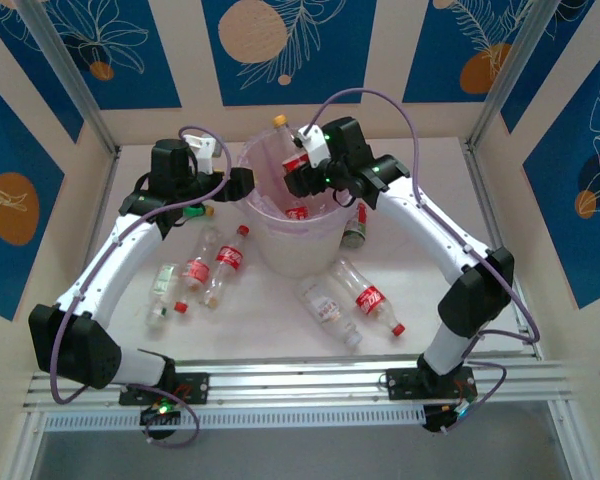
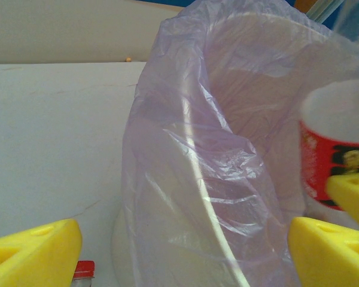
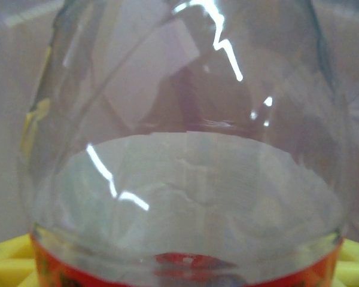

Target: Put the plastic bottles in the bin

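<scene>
The bin, a translucent white bucket with a purplish liner, stands mid-table. My right gripper hangs over its mouth, shut on a clear red-labelled bottle that tilts up toward the back. In the right wrist view that bottle sits between my yellow fingers. The left wrist view shows it too, at the right over the bin. My left gripper is open at the bin's left rim, and the lined wall lies between its fingers. Several more bottles lie on the table, among them a pair on the left and a pair in front.
A green bottle leans at the bin's right side. Another red-labelled bottle lies inside the bin. Two small bottles lie near my left arm, and a red cap shows beside my left finger. Metal frame posts edge the table.
</scene>
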